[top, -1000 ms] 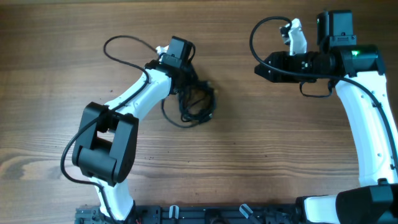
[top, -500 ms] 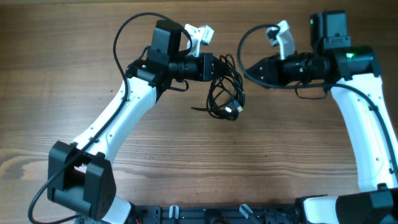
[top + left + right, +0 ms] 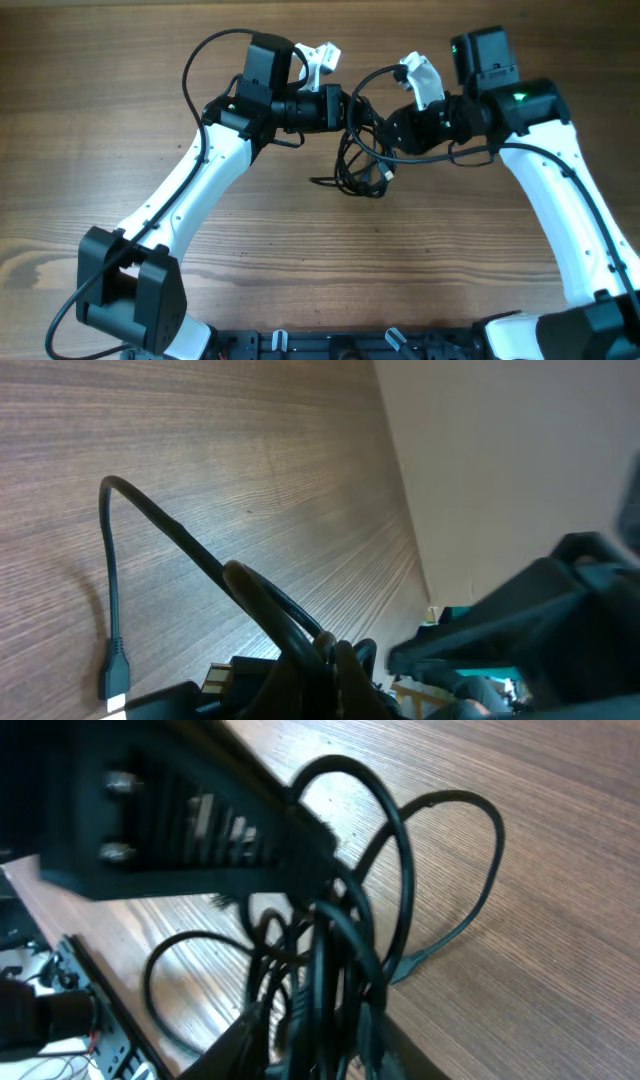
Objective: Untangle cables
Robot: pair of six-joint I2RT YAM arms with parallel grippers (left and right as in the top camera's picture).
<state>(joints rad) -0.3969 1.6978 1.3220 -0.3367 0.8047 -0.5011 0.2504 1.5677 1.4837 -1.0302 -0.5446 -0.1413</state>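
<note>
**Desk:** Where are the cables?

**Operator:** The cables [image 3: 362, 160] hang as one knotted clump from my left claw [image 3: 343, 106]. That claw is clamped tight on a few strands at the top of the clump. The rest droops just under the left claw, over the tabletop [image 3: 480, 250]. I can't tell whether the lowest loops touch the wood.

**Desk:** And your other side?

**Operator:** My right claw [image 3: 385, 130] is nosed into the clump just beside the left claw, with several strands running between its fingers. I cannot tell whether it is pinching them or sitting loosely around them.

**Desk:** How do you expect the clump to handle?

**Operator:** I judge it light and limp. The cords are thin, though springy enough to hold their loops. The smooth jackets will likely slide through a weak pinch. A hard pull would probably cinch the knot tighter, so I want gentle, short tugs.

**Desk:** Where would you take hold?

**Operator:** On one strand only, never across several. The best candidate is the free run that arcs away from the left claw and ends in a dangling plug end [image 3: 113, 685]. I'd pinch the cord itself a little above the plug rather than its metal tip, which could slip or bend.
</note>
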